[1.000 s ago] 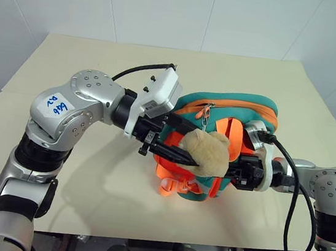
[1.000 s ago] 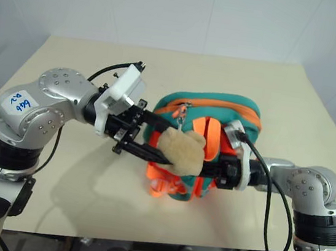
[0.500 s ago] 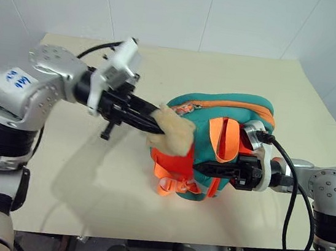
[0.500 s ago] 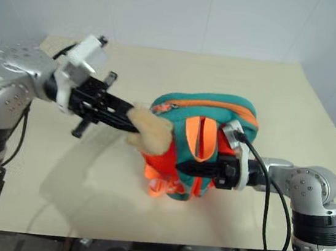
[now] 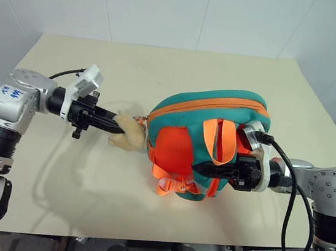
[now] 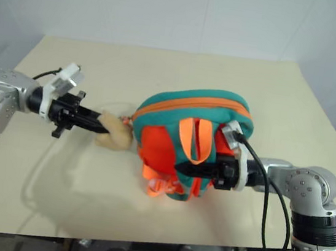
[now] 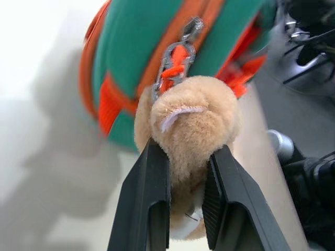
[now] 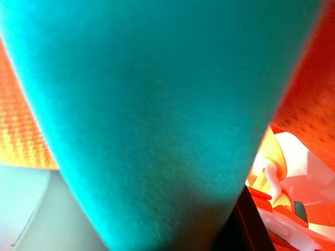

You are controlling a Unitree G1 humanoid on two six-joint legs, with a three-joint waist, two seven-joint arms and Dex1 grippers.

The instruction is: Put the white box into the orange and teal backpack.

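Now we have our left gripper (image 7: pixel 180 178) clamped on the tan plush toy (image 5: pixel 126 135), which hangs from the zipper pull (image 7: pixel 175 63) of the orange and teal backpack (image 5: pixel 207 137) and lies straight ahead between our left jaws, the bag just past it. The toy's tether runs in line with those fingers, along the orange zipper track (image 5: pixel 208 103), so we judge that a pull straight back has drawn the zip shut. Our right gripper (image 5: pixel 215 169) is closed on a strap on the bag's front, with the teal fabric pressed right against those jaws. The backpack stands upright on the beige table (image 5: pixel 115 199), its zip shut. We cannot tell where the white box is.
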